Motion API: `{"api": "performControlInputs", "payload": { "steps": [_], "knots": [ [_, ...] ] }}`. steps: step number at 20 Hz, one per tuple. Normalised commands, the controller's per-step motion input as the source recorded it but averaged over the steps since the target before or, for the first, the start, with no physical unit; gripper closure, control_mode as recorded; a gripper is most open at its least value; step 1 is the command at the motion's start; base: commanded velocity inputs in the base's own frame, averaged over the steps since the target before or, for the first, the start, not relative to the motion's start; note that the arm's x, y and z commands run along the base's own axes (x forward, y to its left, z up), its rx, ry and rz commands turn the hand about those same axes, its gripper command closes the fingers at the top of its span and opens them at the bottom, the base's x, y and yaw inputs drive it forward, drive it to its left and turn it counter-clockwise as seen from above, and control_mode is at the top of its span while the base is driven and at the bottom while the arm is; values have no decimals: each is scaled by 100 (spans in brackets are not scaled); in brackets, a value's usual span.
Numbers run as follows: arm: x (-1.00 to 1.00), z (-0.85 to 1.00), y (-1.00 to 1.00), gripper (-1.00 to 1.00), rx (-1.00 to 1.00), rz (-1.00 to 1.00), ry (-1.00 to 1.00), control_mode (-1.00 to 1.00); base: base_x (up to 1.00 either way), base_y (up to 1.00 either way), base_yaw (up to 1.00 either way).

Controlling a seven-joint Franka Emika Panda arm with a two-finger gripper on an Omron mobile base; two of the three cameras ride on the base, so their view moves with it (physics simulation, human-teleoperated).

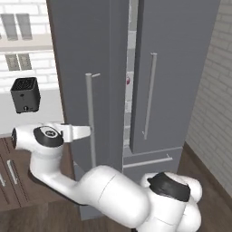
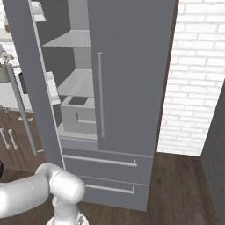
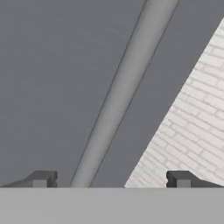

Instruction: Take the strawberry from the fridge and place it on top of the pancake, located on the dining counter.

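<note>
Two doors front the tall grey fridge [image 1: 176,68]. Its left door [image 1: 86,68] stands swung partly outward, while its right door [image 2: 132,74] is shut. Through the narrow gap between them in the left base view, a small red spot [image 1: 128,80] shows on a shelf at mid height; it may be the strawberry, but it is too small to tell for sure. From the right base view the opened side reveals pale shelves [image 2: 72,41] and a grey bin [image 2: 79,115] on a lower level, with two drawers [image 2: 105,160] beneath the doors.

The tool [image 3: 111,179] is at the long silver handle [image 1: 90,120] of the left door. In the hand view its fingers [image 3: 43,178] are spread wide, one on each side of the handle bar, which runs up between them without being pinched. White brick wall [image 3: 192,127] shows past the door's edge. In the left base view the white arm [image 1: 50,138] reaches this handle from the left at about mid length.

Left of the fridge, a black toaster [image 1: 25,94] sits on a white tabletop [image 1: 50,108] above dark brown cabinets [image 1: 11,176].
</note>
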Motion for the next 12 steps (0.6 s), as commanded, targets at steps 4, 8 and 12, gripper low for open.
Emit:
{"api": "performControlInputs", "payload": {
  "steps": [4, 8, 12],
  "knots": [
    [-100, 0, -88, -100, 29, 7, -5, -100, 0, 0, 0],
    [-91, 24, -89, -100, 33, 13, -6, -100, 0, 0, 0],
    [-66, 57, -100, -100, 44, 20, 1, -100, 0, 0, 0]
  ]
}}
